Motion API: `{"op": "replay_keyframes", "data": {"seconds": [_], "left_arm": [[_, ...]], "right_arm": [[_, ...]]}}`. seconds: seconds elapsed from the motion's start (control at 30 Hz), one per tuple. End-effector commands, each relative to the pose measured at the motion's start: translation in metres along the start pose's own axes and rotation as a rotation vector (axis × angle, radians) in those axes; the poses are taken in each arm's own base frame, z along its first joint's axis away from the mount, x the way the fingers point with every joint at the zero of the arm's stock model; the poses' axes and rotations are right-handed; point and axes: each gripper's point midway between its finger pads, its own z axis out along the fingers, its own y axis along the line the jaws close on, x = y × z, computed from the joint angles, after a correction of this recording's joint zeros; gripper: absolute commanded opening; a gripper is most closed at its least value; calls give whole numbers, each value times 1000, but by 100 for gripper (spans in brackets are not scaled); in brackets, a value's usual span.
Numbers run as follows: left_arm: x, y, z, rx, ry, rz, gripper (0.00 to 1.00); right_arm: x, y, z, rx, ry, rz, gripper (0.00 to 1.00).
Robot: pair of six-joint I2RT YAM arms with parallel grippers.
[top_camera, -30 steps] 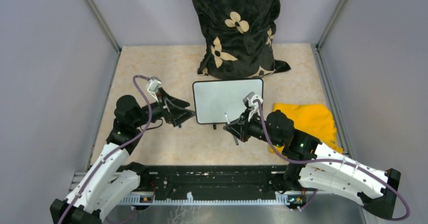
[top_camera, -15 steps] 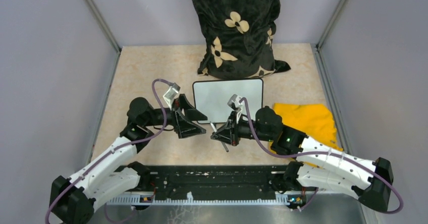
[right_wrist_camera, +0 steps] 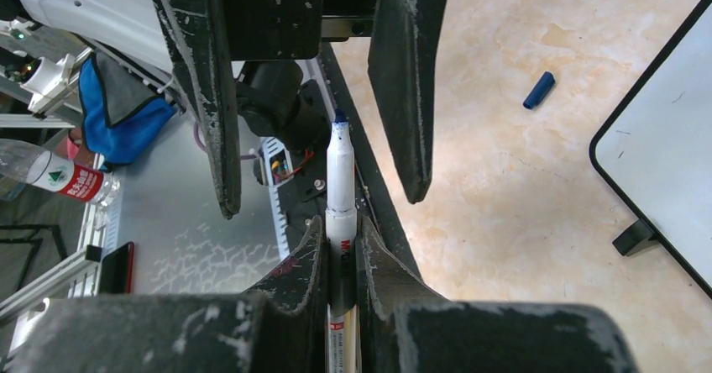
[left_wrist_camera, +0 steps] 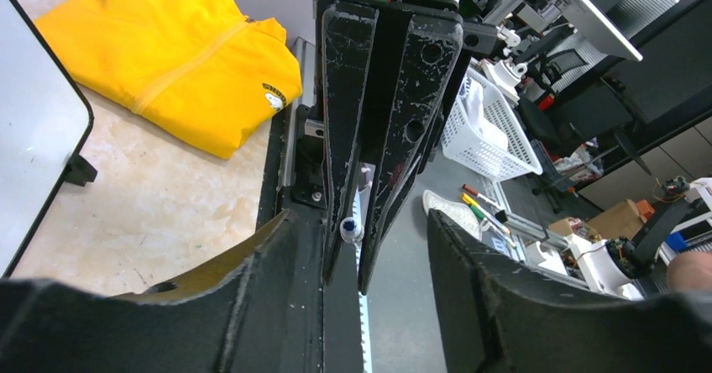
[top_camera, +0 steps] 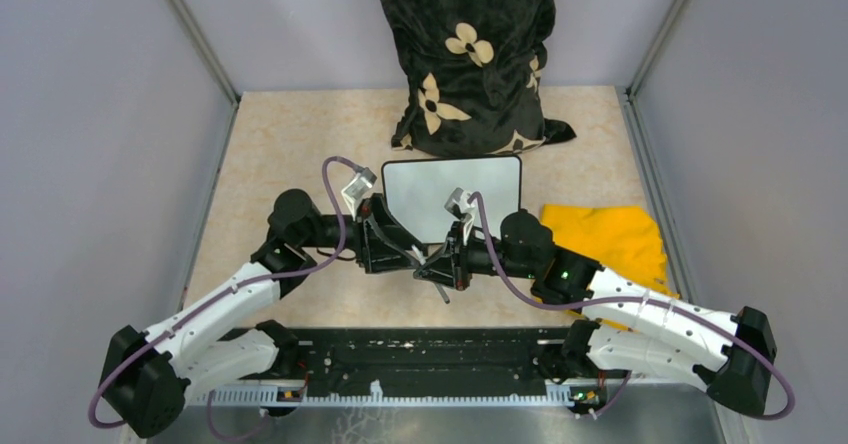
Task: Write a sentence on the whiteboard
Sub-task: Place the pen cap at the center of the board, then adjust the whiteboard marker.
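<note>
Overhead, at mid-table, the small black-framed white whiteboard (top_camera: 450,199) sits with a plain white face. It is just in front of a black floral fabric sack (top_camera: 470,54), and a folded yellow cloth (top_camera: 610,239) lies to its right. Left gripper (top_camera: 398,247) and right gripper (top_camera: 440,262) meet at its near edge.

Left wrist view: left jaws are spread, straddling the right gripper's fingertips.

Right wrist view: right jaws are clenched on an uncapped white, blue-tipped marker pen (right_wrist_camera: 339,180). A blue cap (right_wrist_camera: 538,90) lies on the beige table (right_wrist_camera: 504,205), near the board's corner.
</note>
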Motion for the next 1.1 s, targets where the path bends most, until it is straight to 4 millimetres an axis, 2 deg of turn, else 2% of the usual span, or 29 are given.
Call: {"op": "replay_keyframes", "data": {"seconds": [0.0,0.13,0.4,0.53,0.67,0.83,0.9,1.07], "left_arm": [[-16,-13,5,44,-24,78,58],[-14,-14,6,49,-18,75,41],[-9,-13,6,48,-9,67,20],[-8,-12,5,43,-13,66,0],[-13,-12,3,12,-52,68,0],[-24,-14,0,-24,-116,76,0],[-31,-15,-2,-44,-151,80,0],[-57,-22,-11,-102,-285,84,0]], "right_arm": [[-33,16,0,-50,-87,-39,0],[-32,15,-1,-44,-86,-41,0],[-31,14,-1,-42,-84,-44,0],[-32,15,-1,-44,-83,-45,0],[-36,18,-2,-50,-94,-39,0],[-47,26,-7,-70,-131,-31,47],[-54,30,-11,-77,-154,-31,57],[-74,33,-22,-57,-246,-17,67]]}}
